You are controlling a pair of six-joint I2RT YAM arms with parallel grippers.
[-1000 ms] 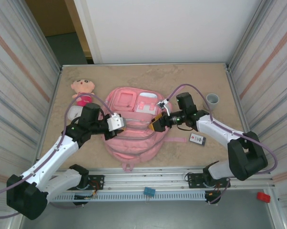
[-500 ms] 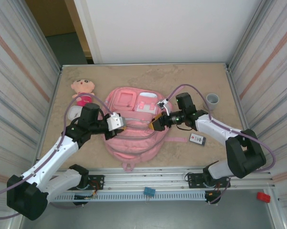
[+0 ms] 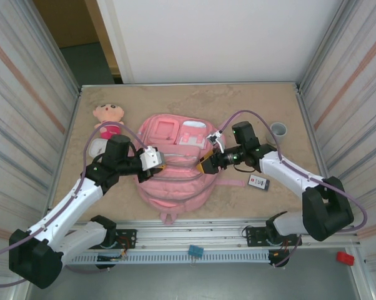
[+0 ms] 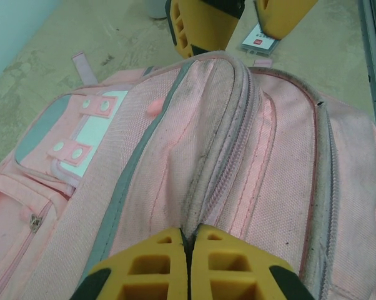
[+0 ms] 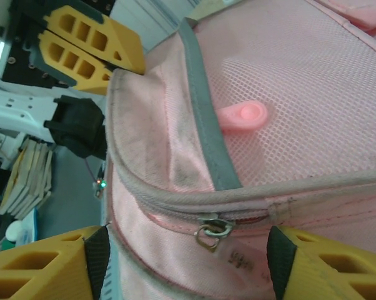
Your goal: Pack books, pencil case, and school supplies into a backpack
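The pink backpack (image 3: 175, 172) lies flat in the middle of the table. My left gripper (image 3: 158, 165) is shut on a raised fold of its fabric beside the zip (image 4: 222, 169); the yellow fingertips (image 4: 157, 250) meet with the seam pinched between them. My right gripper (image 3: 203, 164) is open at the backpack's right side, its fingers (image 5: 44, 265) straddling the edge. The metal zip slider (image 5: 214, 229) sits between them, untouched. One of the school supplies, a small white rectangle (image 3: 258, 182), lies on the table right of the backpack. The books and pencil case are out of view.
A pink-and-tan plush doll (image 3: 109, 119) lies at the back left, and a short grey cylinder (image 3: 278, 130) stands at the back right. Metal walls close in the table on both sides.
My right gripper has shifted slightly along the backpack's edge and its jaws have narrowed a little. The left gripper keeps its pinch in place.
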